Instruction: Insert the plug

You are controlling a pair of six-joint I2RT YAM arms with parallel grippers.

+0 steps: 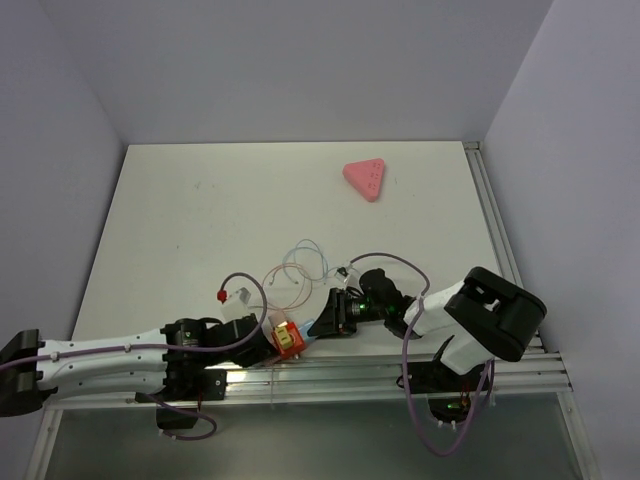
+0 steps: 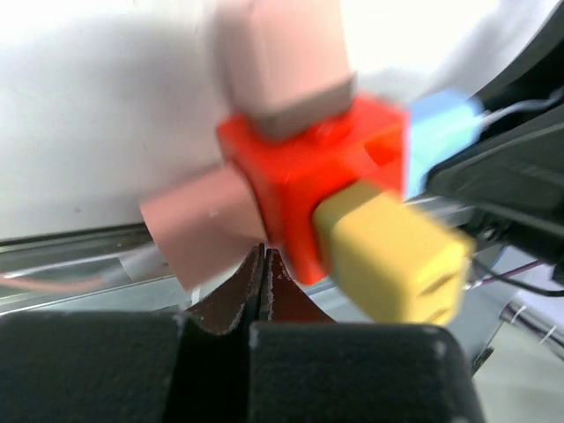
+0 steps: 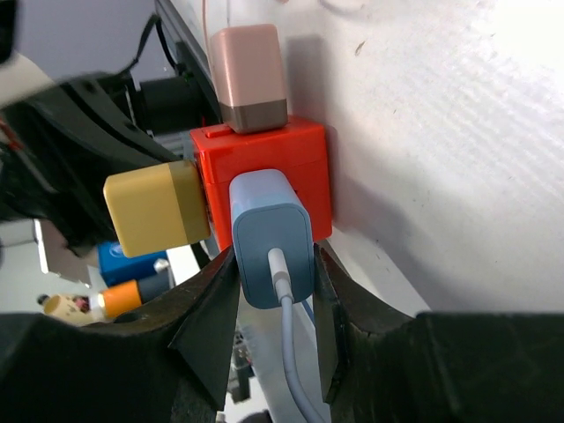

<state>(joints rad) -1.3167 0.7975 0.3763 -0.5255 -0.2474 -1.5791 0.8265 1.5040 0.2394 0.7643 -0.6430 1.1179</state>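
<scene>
Touching a glossy orange-red cube (image 3: pixel 264 152), boxy light-blue plug (image 3: pixel 269 231) is gripped by right claw (image 3: pixel 273 260); left claw (image 2: pixel 263 257) closed.

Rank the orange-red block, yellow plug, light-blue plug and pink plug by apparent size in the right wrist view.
1. orange-red block
2. light-blue plug and yellow plug: too alike to rank, and the blue one is nearest the camera
3. pink plug
</scene>
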